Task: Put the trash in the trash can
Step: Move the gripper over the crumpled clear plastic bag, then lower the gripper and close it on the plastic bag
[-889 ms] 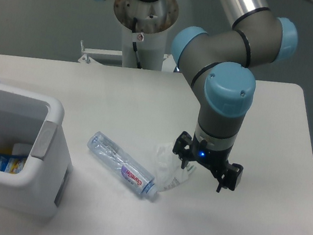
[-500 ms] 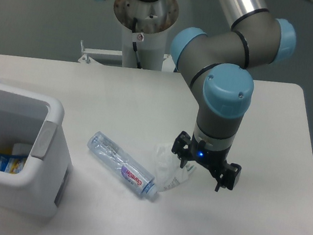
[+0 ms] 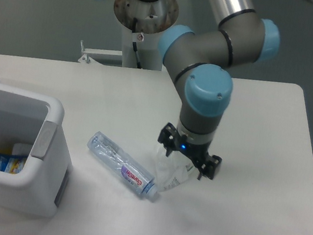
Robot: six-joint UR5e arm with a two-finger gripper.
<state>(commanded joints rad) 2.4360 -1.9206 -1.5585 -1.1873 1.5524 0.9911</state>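
White table (image 3: 264, 188) against a grey wall, bin (image 3: 49, 154) sitting at its left. Gripper (image 3: 189, 156) spread wide right over the crumpled wrapper (image 3: 167, 170), crushed bottle (image 3: 120, 164) beside.

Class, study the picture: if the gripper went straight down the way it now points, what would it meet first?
Most likely the crumpled wrapper, which lies right under the open gripper. The table comes next. Depth from this single view is uncertain, so the fingers may straddle its edge.
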